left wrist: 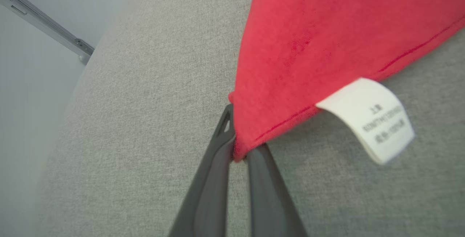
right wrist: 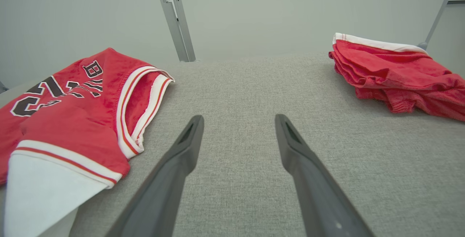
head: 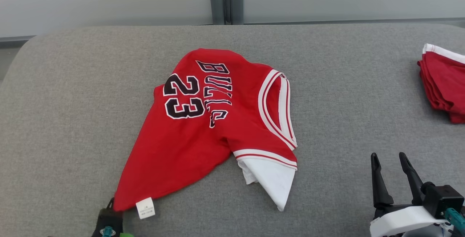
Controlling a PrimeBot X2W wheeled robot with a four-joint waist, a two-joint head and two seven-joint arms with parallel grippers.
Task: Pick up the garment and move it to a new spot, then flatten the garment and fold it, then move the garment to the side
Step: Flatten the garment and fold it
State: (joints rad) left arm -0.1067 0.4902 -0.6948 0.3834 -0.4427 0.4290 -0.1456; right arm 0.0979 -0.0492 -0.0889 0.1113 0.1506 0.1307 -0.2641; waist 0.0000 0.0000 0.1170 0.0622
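At the desk's [head: 72, 84] front edge, left of centre, the left tool [left wrist: 239, 146] is pinched narrow on the hem corner of the red Bulls 23 jersey [head: 203, 131], just beside its white care label [head: 145, 208]. The jersey lies crumpled in the middle of the desk, one white panel turned out toward the front. The right tool [head: 388, 157] hovers wide and empty near the front right corner. A folded red garment [head: 441, 81] sits at the right edge.

This looks like the flattening step, with the grip made. Next comes a small pull along the desk, with the held corner kept low.
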